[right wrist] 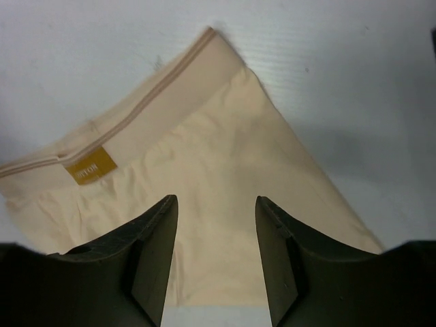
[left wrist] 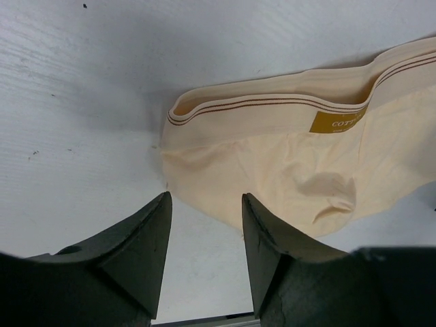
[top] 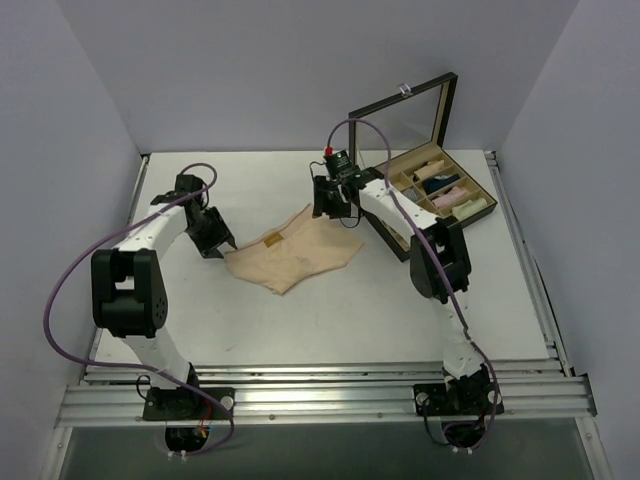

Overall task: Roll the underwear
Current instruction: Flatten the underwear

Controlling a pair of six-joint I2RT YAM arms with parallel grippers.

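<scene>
The underwear lies flat and spread out on the white table, pale peach-beige with a mustard label at its waistband. My left gripper is open and empty just off the cloth's left corner. In the left wrist view the underwear lies just beyond my open fingers. My right gripper is open and empty over the cloth's upper right corner. In the right wrist view the underwear fills the space under and between my fingers.
An open dark box with a raised glass lid stands at the back right, holding several cloth rolls in compartments. White walls close the table's sides. A metal rail runs along the near edge.
</scene>
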